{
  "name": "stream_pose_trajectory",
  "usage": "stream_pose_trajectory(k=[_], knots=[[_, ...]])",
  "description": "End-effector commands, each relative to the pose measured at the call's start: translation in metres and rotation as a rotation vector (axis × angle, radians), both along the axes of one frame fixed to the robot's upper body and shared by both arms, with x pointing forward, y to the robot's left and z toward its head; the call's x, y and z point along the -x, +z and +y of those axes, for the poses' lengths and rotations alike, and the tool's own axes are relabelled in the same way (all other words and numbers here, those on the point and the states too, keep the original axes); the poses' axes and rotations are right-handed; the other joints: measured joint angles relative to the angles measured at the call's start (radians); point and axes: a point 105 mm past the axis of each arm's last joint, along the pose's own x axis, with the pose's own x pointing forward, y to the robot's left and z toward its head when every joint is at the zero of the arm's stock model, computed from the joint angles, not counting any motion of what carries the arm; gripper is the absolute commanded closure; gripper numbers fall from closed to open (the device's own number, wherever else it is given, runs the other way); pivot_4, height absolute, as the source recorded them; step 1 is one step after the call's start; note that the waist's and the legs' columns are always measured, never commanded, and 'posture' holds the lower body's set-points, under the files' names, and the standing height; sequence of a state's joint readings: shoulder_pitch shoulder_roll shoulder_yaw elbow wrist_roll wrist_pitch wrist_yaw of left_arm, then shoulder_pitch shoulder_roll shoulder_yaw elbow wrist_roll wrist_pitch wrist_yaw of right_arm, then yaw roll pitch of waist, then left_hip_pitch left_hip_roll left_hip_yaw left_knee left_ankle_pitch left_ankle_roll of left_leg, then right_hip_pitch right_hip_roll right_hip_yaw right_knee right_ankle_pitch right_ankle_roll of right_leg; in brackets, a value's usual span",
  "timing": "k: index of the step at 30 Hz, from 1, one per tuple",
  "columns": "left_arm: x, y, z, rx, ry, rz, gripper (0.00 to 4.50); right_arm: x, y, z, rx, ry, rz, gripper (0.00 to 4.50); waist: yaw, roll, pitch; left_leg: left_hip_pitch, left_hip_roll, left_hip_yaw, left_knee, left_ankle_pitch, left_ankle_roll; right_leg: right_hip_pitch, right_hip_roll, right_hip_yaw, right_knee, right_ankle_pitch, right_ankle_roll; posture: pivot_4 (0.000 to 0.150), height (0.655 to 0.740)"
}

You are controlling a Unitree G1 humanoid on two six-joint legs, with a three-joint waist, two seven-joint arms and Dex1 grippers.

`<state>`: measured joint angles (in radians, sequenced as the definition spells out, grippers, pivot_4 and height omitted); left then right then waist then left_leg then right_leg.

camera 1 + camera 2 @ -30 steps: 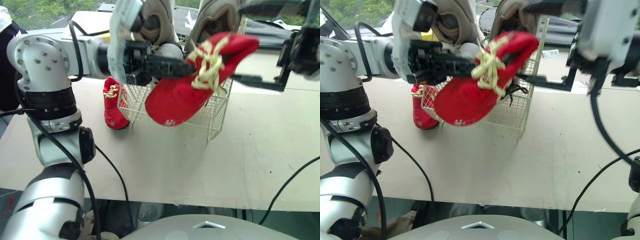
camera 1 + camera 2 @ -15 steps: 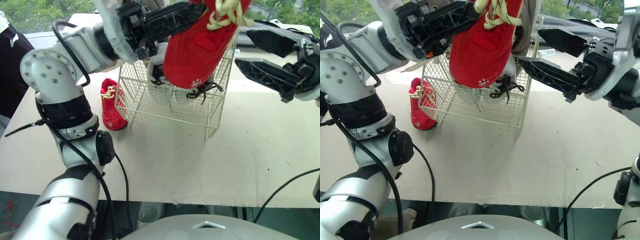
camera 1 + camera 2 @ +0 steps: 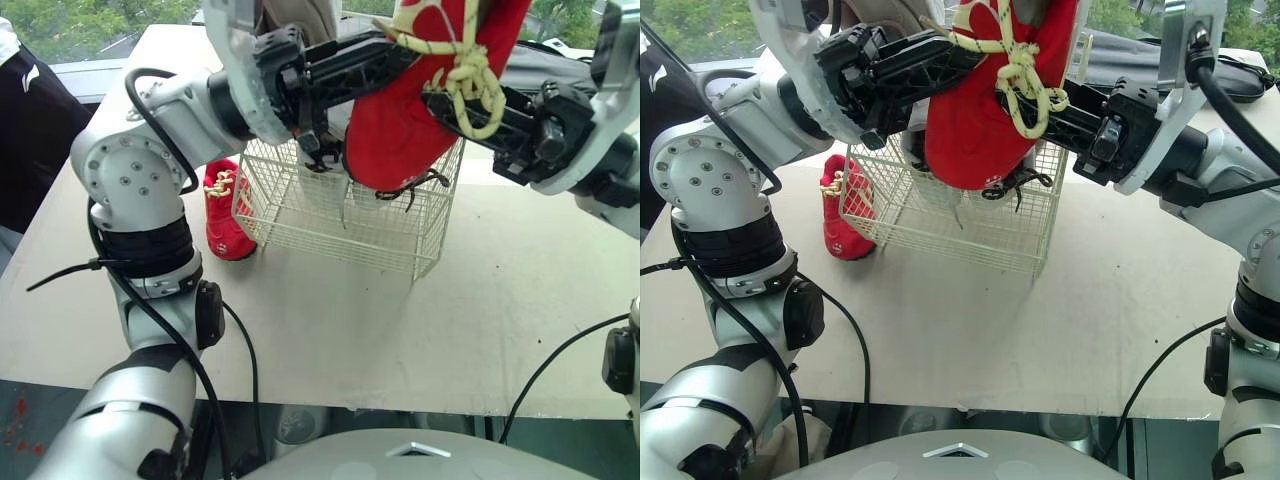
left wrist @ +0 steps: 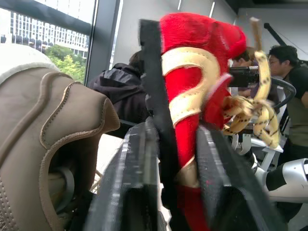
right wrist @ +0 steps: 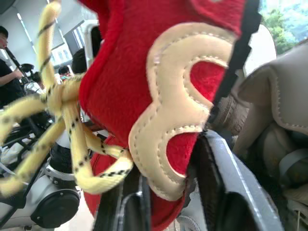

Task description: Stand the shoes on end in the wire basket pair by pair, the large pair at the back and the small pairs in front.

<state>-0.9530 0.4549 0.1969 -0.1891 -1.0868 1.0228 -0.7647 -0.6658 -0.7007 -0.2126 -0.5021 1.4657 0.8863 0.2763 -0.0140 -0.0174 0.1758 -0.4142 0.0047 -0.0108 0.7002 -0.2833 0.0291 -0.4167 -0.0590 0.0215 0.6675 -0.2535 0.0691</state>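
Observation:
A red shoe [image 3: 400,120] with cream laces hangs upright over the wire basket [image 3: 330,225], its lower end at about rim height. My left gripper [image 3: 385,62] reaches in from the left and is shut on the shoe's upper part. From the right, my right gripper [image 3: 447,100] is shut on it near the laces. In the wrist views the red shoe [image 4: 192,110] [image 5: 139,86] sits between each gripper's fingers. Its mate [image 3: 225,210] lies on the table left of the basket. Large beige shoes [image 4: 53,125] stand at the basket's back, and a white pair with dark laces [image 3: 330,185] stands in front of them.
The basket stands on a pale tabletop [image 3: 330,330], with bare room in front and to its right. A person in dark clothes [image 3: 25,120] stands at the table's left. More people [image 4: 288,67] are in the background beyond the table.
The red shoe has swung from lying sideways to standing upright above the basket. My right gripper came in from the right and shut on it.

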Motion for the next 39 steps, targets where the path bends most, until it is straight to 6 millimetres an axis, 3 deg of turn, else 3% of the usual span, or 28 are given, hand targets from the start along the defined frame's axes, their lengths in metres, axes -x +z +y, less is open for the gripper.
stream_pose_trajectory(k=[1,4,6,9,11,15,21,25,30,34,36,39], knots=[[0.010,0.016,0.016,0.012,0.045,-0.038,1.65,0.013,0.013,-0.003,-0.015,0.015,-0.088,4.08,-0.003,0.000,0.000,0.000,0.000,0.000,0.000,0.000,0.000,0.000,0.000,0.000,0.000,0.000,0.000,0.150,0.7400],[0.016,0.015,0.037,-0.010,0.079,0.015,0.20,0.023,0.016,-0.013,-0.031,0.043,-0.114,4.08,-0.006,0.000,0.000,0.000,0.001,0.000,0.000,-0.002,0.003,0.000,0.001,0.001,0.000,0.000,0.000,0.150,0.7400],[0.027,0.014,0.050,-0.007,0.055,0.069,0.00,0.040,0.016,-0.017,-0.043,0.115,-0.119,4.08,-0.003,0.000,0.000,0.000,0.001,-0.001,0.000,-0.002,0.003,0.000,0.001,0.000,0.000,0.000,0.000,0.150,0.7400],[0.043,-0.008,0.066,-0.123,0.153,0.078,0.00,0.048,0.010,-0.025,-0.020,0.125,-0.108,4.10,-0.002,0.000,0.000,0.000,0.002,-0.001,0.000,-0.002,0.003,0.000,0.001,0.000,-0.001,0.000,0.000,0.150,0.7400],[0.051,-0.027,0.071,-0.195,0.255,0.043,0.00,0.041,0.001,-0.026,0.050,0.035,-0.152,4.10,-0.002,0.000,0.000,0.000,0.001,0.000,-0.001,-0.002,0.003,0.001,0.000,0.000,-0.003,0.000,0.000,0.150,0.7400],[0.082,-0.072,0.078,-0.299,0.239,0.059,0.00,0.025,-0.024,-0.019,0.192,-0.128,-0.253,4.10,0.001,0.000,-0.001,0.001,0.002,0.000,-0.001,0.000,0.000,0.001,0.000,0.000,-0.003,0.000,0.000,0.150,0.7400],[0.100,-0.119,0.095,-0.369,0.287,0.107,0.00,0.005,-0.060,-0.001,0.300,-0.241,-0.349,4.10,0.006,0.000,0.000,0.002,0.002,0.001,-0.002,0.000,-0.001,0.002,0.001,0.001,-0.003,0.000,-0.001,0.150,0.7400],[0.105,-0.129,0.102,-0.395,0.302,0.094,0.00,-0.002,-0.074,-0.002,0.352,-0.302,-0.412,4.10,0.012,0.000,-0.001,0.003,0.001,0.001,-0.002,0.000,-0.001,0.003,0.001,0.001,-0.005,0.000,-0.001,0.150,0.7400],[0.102,-0.131,0.102,-0.378,0.332,0.077,0.00,0.004,-0.110,0.003,0.446,-0.276,-0.420,4.10,0.013,-0.001,-0.001,0.005,0.002,0.000,-0.002,0.000,0.000,0.006,0.001,0.001,-0.005,-0.001,-0.003,0.150,0.7400],[0.097,-0.130,0.098,-0.365,0.355,0.065,0.00,0.003,-0.147,-0.007,0.545,-0.293,-0.391,4.10,0.013,-0.001,-0.002,0.005,0.002,0.000,-0.002,-0.001,0.001,0.006,0.000,0.001,-0.005,0.000,-0.001,0.150,0.7400],[0.097,-0.130,0.097,-0.364,0.354,0.065,0.00,0.001,-0.151,-0.009,0.530,-0.306,-0.374,4.10,0.013,-0.002,-0.003,0.007,0.002,0.001,-0.002,-0.001,0.001,0.008,0.000,0.001,-0.005,0.000,-0.001,0.150,0.7400],[0.095,-0.130,0.095,-0.360,0.353,0.059,0.00,-0.021,-0.155,-0.017,0.462,-0.422,-0.326,4.11,0.012,-0.005,-0.005,0.017,0.002,0.001,-0.005,-0.002,0.003,0.016,0.000,0.001,-0.007,-0.001,-0.003,0.150,0.7400]])
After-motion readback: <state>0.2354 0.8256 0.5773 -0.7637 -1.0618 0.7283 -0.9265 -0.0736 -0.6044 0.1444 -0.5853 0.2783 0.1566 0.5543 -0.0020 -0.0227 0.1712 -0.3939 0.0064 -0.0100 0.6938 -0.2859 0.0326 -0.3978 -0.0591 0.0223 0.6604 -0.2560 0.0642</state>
